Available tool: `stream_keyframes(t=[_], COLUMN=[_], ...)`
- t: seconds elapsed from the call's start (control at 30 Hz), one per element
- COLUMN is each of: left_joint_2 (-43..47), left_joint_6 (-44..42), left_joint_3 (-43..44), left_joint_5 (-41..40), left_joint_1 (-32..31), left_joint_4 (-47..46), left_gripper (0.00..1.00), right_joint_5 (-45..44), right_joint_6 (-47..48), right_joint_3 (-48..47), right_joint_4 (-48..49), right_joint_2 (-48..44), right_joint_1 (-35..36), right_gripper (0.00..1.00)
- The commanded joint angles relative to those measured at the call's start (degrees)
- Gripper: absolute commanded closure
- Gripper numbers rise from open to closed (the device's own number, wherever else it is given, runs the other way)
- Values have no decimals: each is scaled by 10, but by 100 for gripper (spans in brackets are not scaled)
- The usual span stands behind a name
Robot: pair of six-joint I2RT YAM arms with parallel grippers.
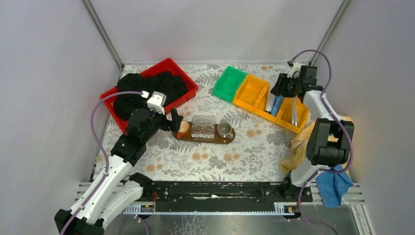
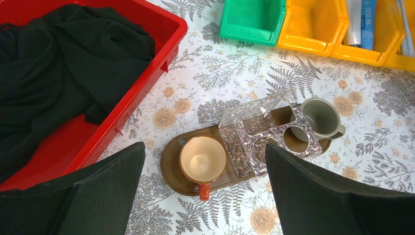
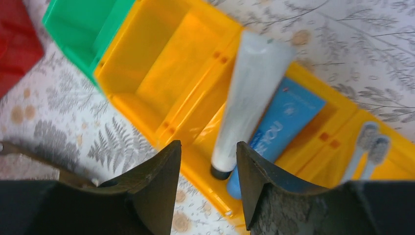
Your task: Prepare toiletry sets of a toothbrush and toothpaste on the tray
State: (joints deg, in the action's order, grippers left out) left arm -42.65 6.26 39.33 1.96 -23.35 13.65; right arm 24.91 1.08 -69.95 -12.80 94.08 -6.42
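Top view: the step in hand looks like the first pick. Nothing from the bins is on the tray (image 1: 215,140) yet; it carries only a peach cup (image 1: 183,128), a clear holder (image 1: 203,126) and a grey cup (image 1: 224,129). The right gripper (image 1: 288,90) hangs over the yellow bins (image 1: 252,93) at far right, above the toothpaste (image 1: 274,104). The toothbrush (image 1: 294,111) lies one bin further right. The left gripper (image 1: 174,119) sits at the tray's left end, well apart from the bins. Left wrist view: left jaws spread wide with nothing in them, looking down on the peach-cup end of the tray. The tubes show in a far bin at top right. Right wrist view: right jaws part-way apart, gripping nothing. The white tube (image 3: 249,98) leans in the middle bin, its dark cap end showing in the gap between the fingers (image 3: 164,186). The blue tube (image 3: 286,120) is just beside it, partly under it, and two toothbrush heads show in the next compartment. The frame is blurred, so I can't tell if a pad touches the cap. Next move, my read: descend, centre on the white tube near the cap, close, lift clear of the bin wall, carry it to the tray. Risk: dragging the blue tube along, since the two seem to lie against each other.
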Motion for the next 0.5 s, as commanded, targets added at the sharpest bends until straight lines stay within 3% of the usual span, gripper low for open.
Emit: stream_keyframes(t=[0.0, 0.27, 0.47], left_joint_2=[8, 7, 5], left_joint_6=[-5, -5, -4], left_joint_3=[-8, -7, -7], left_joint_5=[10, 10, 14], left_joint_1=[4, 4, 4], left_joint_4=[-42, -42, -43], left_gripper=[0, 0, 0], right_joint_5=[19, 110, 102], right_joint_6=[-39, -36, -45], right_joint_3=[-60, -126, -133], right_joint_4=[41, 27, 29], right_joint_2=[47, 131, 162], right_joint_1=[-35, -58, -59], right_gripper=[48, 54, 54])
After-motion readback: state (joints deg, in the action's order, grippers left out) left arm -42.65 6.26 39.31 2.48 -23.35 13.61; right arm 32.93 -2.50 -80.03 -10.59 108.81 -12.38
